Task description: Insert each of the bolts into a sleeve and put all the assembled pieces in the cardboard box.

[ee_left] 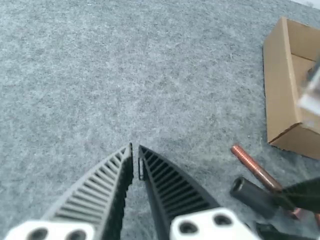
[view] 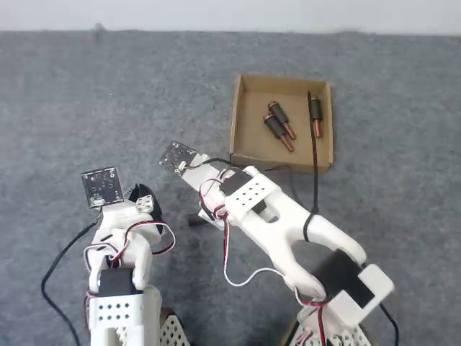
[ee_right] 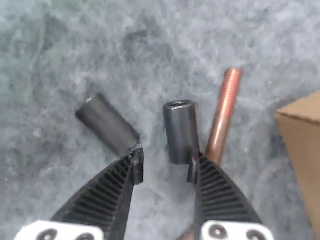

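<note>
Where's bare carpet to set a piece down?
Free: the carpet left of the cardboard box, beyond the left gripper, and the strip right of the box. Crowded: off the box's near-left corner, where the right gripper hangs over two sleeves and a bolt.
</note>
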`<state>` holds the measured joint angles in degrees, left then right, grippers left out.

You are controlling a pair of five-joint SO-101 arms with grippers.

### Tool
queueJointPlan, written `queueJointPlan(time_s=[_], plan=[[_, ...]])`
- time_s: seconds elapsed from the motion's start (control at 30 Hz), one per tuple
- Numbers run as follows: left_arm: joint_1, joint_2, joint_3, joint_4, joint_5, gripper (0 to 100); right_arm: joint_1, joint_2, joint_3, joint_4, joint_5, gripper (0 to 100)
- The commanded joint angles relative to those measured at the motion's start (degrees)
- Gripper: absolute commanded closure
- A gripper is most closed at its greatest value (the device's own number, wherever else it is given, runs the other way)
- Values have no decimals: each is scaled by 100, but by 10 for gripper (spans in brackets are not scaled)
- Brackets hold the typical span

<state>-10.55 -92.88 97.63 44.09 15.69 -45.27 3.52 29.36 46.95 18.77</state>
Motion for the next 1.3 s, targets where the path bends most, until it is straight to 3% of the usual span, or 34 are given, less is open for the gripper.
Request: queueJointPlan(time_s=[0.0,0.6,0.83,1.27], plan=[[-18,-79,-66,-9,-53,989,-40,13,-316,-233,422,872],[-18,-97,-66,-18,-360,989,-57,-725,-651,356,563,872],[-18,-97,-66,-18,-360,989,-22,66,-677,-57,949,872],[-35,-79,-66,-149,-360,989,31,901,-686,-453,993,876]])
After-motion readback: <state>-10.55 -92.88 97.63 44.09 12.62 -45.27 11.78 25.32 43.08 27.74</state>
